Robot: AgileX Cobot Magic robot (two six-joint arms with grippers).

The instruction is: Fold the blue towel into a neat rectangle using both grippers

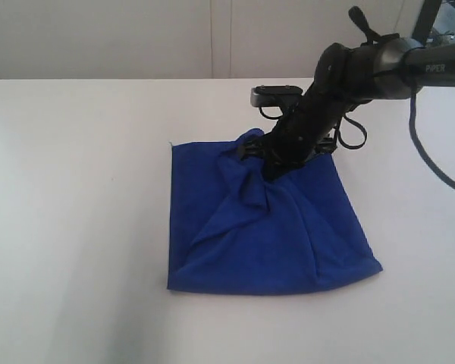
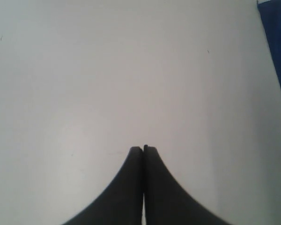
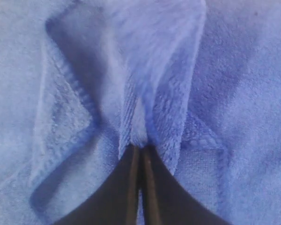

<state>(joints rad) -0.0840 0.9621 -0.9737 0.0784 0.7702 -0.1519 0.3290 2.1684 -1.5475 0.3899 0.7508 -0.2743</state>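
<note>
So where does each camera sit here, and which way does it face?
Exterior: off the arms, raised, looking down across the white table at the deep-blue terry towel; right arm and right tool show.
Left wrist: faces bare table past the shut left tool; towel edge only.
Right wrist: close on the towel, tool pinching a fold.
Shared: all three see the towel.

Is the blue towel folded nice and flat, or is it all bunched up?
Bunched up. Wrinkles fan across the blue towel from a raised fold pinched in the right gripper, and its outline is lopsided.
</note>
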